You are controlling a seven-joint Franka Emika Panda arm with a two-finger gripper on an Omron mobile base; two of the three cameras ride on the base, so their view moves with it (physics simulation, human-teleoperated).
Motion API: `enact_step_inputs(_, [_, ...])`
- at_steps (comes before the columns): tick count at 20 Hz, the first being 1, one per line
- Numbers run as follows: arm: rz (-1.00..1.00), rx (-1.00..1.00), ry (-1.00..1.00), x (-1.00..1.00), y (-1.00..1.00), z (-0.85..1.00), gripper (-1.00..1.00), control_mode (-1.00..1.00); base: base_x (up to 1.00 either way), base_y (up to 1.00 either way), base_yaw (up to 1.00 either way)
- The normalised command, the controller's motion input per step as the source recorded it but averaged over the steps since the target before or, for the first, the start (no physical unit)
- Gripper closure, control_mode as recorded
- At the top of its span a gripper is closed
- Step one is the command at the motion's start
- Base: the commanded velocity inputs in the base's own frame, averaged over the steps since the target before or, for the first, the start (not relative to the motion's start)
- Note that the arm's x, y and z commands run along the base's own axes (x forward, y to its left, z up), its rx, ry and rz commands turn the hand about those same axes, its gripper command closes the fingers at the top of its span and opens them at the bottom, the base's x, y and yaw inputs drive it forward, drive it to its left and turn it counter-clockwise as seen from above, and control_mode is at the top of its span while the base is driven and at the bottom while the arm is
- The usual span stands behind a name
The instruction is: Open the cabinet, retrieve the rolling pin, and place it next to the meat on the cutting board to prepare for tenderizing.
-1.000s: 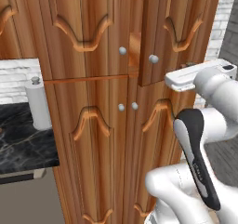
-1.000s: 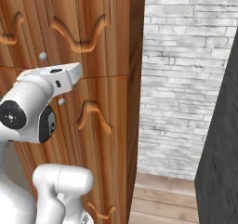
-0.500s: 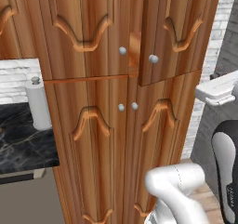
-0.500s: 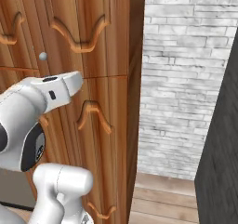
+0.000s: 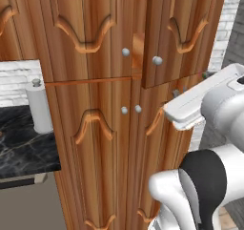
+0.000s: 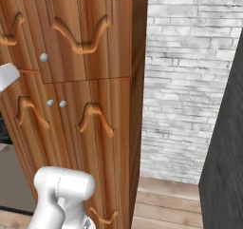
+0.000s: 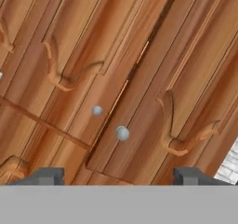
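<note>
The tall reddish-brown cabinet point(image 5: 95, 33) stands right in front of me, and the right base view takes in its right corner point(image 6: 95, 81). Its upper right door point(image 5: 181, 33) hangs slightly ajar, with a dark gap along its inner edge, while the upper left door is shut. In the hand view my gripper point(image 7: 118, 176) is open, its fingertips point(image 7: 46, 175) set wide apart below the two round silver knobs point(image 7: 122, 133) and touching nothing. The rolling pin is hidden. The meat and the cutting board are out of view.
A paper towel roll point(image 5: 38, 107) stands on a dark marble counter point(image 5: 24, 148) to the left of the cabinet. To the cabinet's right there is a white brick wall point(image 6: 190, 81), a wooden floor point(image 6: 161, 199) and a dark tall surface point(image 6: 228, 152).
My gripper has gone from shut to open. The arm has drawn back from the upper right door's knob and has left most of the right base view. The door stays ajar.
</note>
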Motion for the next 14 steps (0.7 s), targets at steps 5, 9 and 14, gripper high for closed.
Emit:
enact_step_inputs(5, [-0.14, -0.15, 0.01, 0.51, 0.94, -0.03, -1.00, -1.00, 0.00, 0.00, 0.00])
enact_step_inputs(9, [-0.15, -0.18, 0.12, 0.67, 0.92, -0.15, -1.00, -1.00, 0.00, 0.00, 0.00])
enact_step_inputs(14, [-0.08, -0.16, 0.12, 0.63, 0.76, -0.20, -1.00, -1.00, 0.00, 0.00, 0.00])
